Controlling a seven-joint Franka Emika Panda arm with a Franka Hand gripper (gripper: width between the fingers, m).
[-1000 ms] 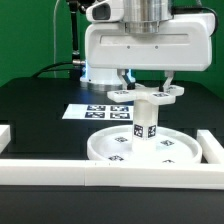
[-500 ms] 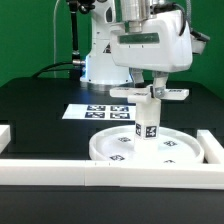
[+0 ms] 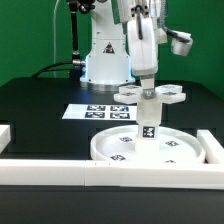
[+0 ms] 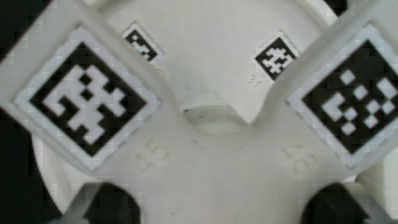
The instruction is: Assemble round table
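Running across the foreground, well forward of the claw (image 3: 148, 88) and lower than it, a long white border rail (image 3: 100, 172) lies on the black desk (image 3: 40, 105). Behind the rail, the large rimmed round disc (image 3: 145, 150) lies flat directly beneath the claw, with small tags on its face. From the middle of the disc the short cylindrical leg (image 3: 148, 122) stands upright, straight below the claw, with a tag on its side. On the leg's top sits the cross-shaped base piece (image 3: 150, 94), level, its tagged arms spreading out to either side of the claw. The claw comes straight down onto this piece and looks narrow, seen edge-on. In the wrist view its dark fingertips (image 4: 107, 203) press against the white hub from two sides, closed in on it. Beyond the claw, toward the exterior view's left, the marker board (image 3: 95, 111) lies flat on the desk.
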